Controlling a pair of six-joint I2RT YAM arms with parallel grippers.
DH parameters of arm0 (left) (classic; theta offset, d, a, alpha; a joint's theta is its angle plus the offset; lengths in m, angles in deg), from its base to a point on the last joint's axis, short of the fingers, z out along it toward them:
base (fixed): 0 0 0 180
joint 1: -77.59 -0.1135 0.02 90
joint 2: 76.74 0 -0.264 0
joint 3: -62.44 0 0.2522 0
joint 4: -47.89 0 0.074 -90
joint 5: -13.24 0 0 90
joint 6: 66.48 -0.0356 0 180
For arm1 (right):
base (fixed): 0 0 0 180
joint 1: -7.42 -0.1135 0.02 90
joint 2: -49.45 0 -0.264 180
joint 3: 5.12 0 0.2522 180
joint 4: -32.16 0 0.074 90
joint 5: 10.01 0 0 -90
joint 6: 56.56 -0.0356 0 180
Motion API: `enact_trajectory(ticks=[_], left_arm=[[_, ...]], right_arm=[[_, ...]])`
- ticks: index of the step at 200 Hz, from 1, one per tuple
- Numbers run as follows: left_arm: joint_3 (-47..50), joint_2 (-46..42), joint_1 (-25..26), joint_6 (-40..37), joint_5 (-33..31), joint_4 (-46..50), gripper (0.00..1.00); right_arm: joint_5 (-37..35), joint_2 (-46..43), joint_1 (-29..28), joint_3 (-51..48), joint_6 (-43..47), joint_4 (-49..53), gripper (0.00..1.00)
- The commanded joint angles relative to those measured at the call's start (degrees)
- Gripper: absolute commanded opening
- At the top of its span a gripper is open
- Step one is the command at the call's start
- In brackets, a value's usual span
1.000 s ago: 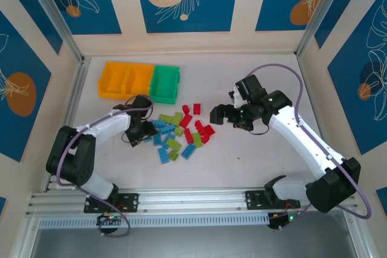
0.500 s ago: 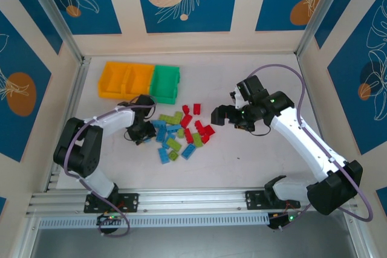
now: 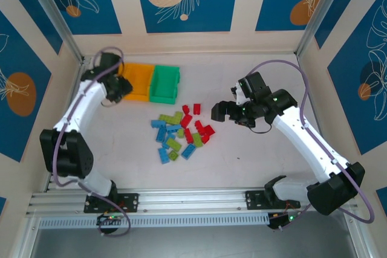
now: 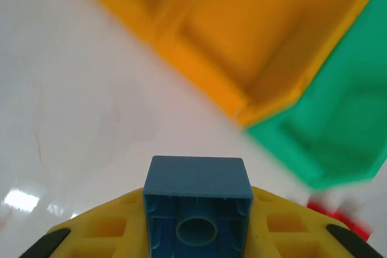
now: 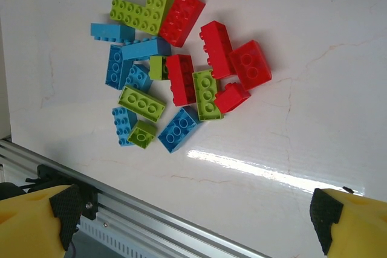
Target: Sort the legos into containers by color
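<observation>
The legos (image 3: pixel 181 130) lay in a loose heap near the middle of the white table (image 3: pixel 254 70). They were small studded bricks in red, light blue and lime green, some touching and a few red ones a little apart on the far side. From the right wrist the mix read clearly: reds mostly to the right of the heap, blues to the left, limes scattered among them, and two lime bricks set in an L at the far edge. They sat studs-up, on their sides or upside down, in short square and longer oblong shapes. The bins (image 3: pixel 157 83) stood in a joined row at the far left of the table, two orange-yellow and one green, the green nearest the heap. The left gripper (image 3: pixel 118 87) hung over the left end of that row, and its yellow fingers (image 4: pixel 109 234) were clamped on a blue brick (image 4: pixel 198 209). The brick was seen from its hollow underside, with one round tube in the middle. Beyond it the orange and green bins showed blurred (too soft to tell what they held). The right gripper (image 3: pixel 225 108) hung just right of the heap with its jaws wide apart and nothing between them. Its black pads (image 5: pixel 60 209) sat at the lower corners of its own view, above the metal rail (image 5: pixel 133 216).
</observation>
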Motion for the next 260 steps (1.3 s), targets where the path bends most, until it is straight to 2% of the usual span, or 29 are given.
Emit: enact_trajectory(ticks=[1, 31, 59, 95, 111, 123, 140, 164, 181, 214, 237, 260], left_arm=[[-9.46, 9.36, -4.92, -2.95, -0.32, 2.77, 0.26], [-25.19, 22.44, -8.71, -3.78, 1.76, 5.29, 0.27], [-37.07, 31.38, -9.70, -5.65, 3.49, 7.66, 0.35], [-40.80, 34.68, -9.95, -7.24, 4.88, 7.35, 0.53], [-40.62, 33.83, -9.94, -7.84, 4.70, 7.75, 0.55], [-40.08, 32.51, -9.87, -8.09, 5.34, 8.29, 0.53], [-36.65, 27.71, -9.25, -7.83, 6.96, 8.08, 0.49], [-26.52, 16.00, -5.01, -8.30, 6.86, 5.42, 0.48], [-18.39, 7.21, -0.26, -7.98, 6.16, 4.11, 0.48], [-3.00, -6.94, 12.29, -6.44, 1.10, 1.19, 0.48], [4.69, -12.77, 19.44, -5.06, -1.83, -0.09, 0.48], [9.55, -15.70, 23.63, -4.44, -2.91, 0.14, 0.50]], right_arm=[[-0.43, -0.53, -0.03, 2.21, -0.91, 0.85, 0.99], [-1.43, -0.53, 0.19, 3.47, -1.25, 2.26, 0.99], [-2.12, -0.43, 0.50, 4.35, -1.56, 2.84, 0.99], [-2.37, 0.73, 0.97, 5.14, -1.20, 2.85, 0.99], [-2.32, 1.64, 1.18, 5.56, -0.88, 2.47, 0.99], [-2.16, 2.30, 1.37, 5.51, -0.46, 1.31, 0.99], [-2.10, 3.69, 1.55, 4.61, 0.05, -1.53, 0.99], [-2.83, 8.44, 1.56, 4.05, -0.16, -5.60, 1.00], [-3.67, 13.20, 1.01, 4.59, -0.14, -8.64, 0.99], [-8.40, 24.94, -0.41, 8.39, -0.17, -12.88, 0.92], [-11.28, 33.28, -1.40, 13.30, -0.08, -14.23, 0.85], [-10.96, 40.02, -2.04, 17.28, -0.01, -15.61, 0.82]])
